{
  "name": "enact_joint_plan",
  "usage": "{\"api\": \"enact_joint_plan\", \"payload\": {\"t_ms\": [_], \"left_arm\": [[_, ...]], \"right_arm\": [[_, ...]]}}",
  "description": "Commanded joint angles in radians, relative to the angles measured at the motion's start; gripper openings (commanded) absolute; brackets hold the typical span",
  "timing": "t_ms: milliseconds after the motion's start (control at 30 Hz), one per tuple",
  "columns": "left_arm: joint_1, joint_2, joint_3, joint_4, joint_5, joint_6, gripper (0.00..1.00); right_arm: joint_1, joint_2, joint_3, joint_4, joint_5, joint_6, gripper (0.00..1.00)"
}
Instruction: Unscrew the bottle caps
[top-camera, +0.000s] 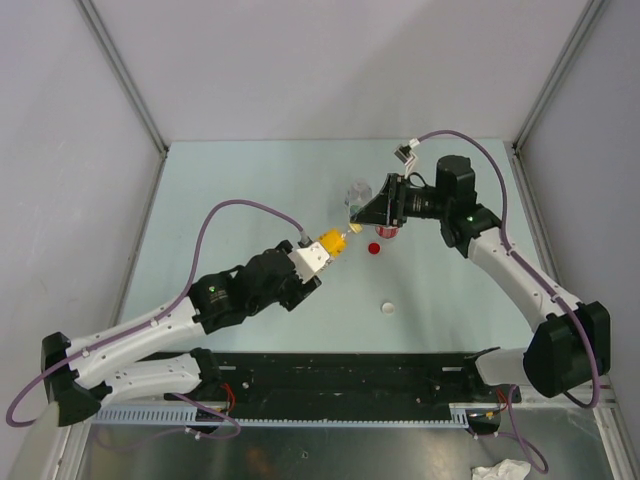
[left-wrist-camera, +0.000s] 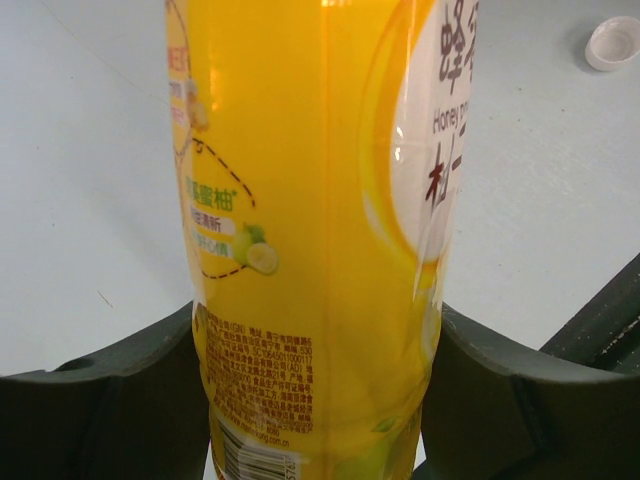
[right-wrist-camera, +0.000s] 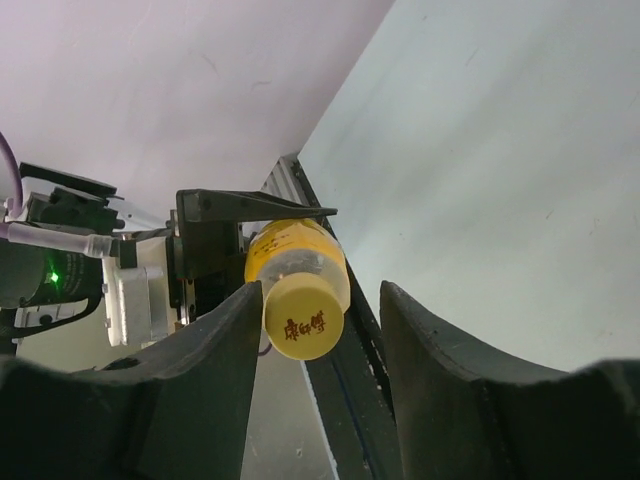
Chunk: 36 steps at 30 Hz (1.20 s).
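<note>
My left gripper (top-camera: 322, 250) is shut on the orange-yellow bottle (top-camera: 331, 241) and holds it tilted above the table, neck toward the right arm. In the left wrist view both fingers (left-wrist-camera: 100, 400) press the bottle's labelled body (left-wrist-camera: 310, 200). My right gripper (right-wrist-camera: 322, 292) is open around the yellow cap (right-wrist-camera: 305, 318), which is still on the bottle (right-wrist-camera: 295, 250). The cap sits close to the left finger (right-wrist-camera: 200, 370), with a gap to the right one. A red cap (top-camera: 374, 248) and a white cap (top-camera: 388, 307) lie loose on the table.
A clear bottle (top-camera: 358, 192) stands behind the right gripper (top-camera: 372, 213). A red-labelled bottle (top-camera: 388, 234) stands partly hidden under it. The white cap also shows in the left wrist view (left-wrist-camera: 612, 43). Grey walls enclose the table on three sides.
</note>
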<state>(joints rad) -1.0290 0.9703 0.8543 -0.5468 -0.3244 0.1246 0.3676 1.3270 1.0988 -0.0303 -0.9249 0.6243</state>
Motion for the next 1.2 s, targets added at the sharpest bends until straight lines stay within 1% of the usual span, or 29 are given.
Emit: {"api": "enact_joint_plan", "payload": {"t_ms": [0,133,200,267,333,367,433,633,733,1000,1167], "left_arm": [[-0.011,-0.007,0.000,0.010,-0.040,0.018,0.01],[-0.012,0.002,0.002,0.009,-0.053,0.017,0.01],[-0.013,0.005,0.004,0.010,-0.054,0.017,0.01],[-0.013,0.007,0.005,0.010,-0.056,0.015,0.01],[-0.013,0.006,0.005,0.009,-0.060,0.012,0.01],[-0.013,0.005,0.005,0.009,-0.063,0.010,0.01],[-0.013,0.003,0.006,0.009,-0.065,0.006,0.00],[-0.013,-0.024,0.014,0.015,-0.047,-0.016,0.00],[-0.013,-0.051,0.016,0.031,-0.010,-0.029,0.00],[-0.011,-0.153,-0.010,0.155,0.167,-0.049,0.00],[-0.007,-0.174,-0.013,0.215,0.312,-0.058,0.00]], "right_arm": [[0.014,0.012,0.049,-0.013,-0.022,-0.007,0.53],[0.027,0.014,0.051,-0.005,-0.032,-0.001,0.48],[0.031,0.019,0.053,-0.005,-0.038,0.001,0.42],[0.033,0.023,0.055,-0.001,-0.041,0.004,0.30],[0.033,0.025,0.055,0.004,-0.046,0.007,0.13],[0.034,0.024,0.055,0.005,-0.046,0.007,0.07],[0.034,0.022,0.055,0.009,-0.047,0.007,0.02],[0.032,0.005,0.055,0.020,-0.050,-0.007,0.00],[0.031,-0.006,0.055,0.061,-0.064,-0.016,0.00],[0.032,-0.060,0.055,0.100,-0.099,-0.067,0.00],[0.034,-0.102,0.055,0.099,-0.134,-0.135,0.00]]}}
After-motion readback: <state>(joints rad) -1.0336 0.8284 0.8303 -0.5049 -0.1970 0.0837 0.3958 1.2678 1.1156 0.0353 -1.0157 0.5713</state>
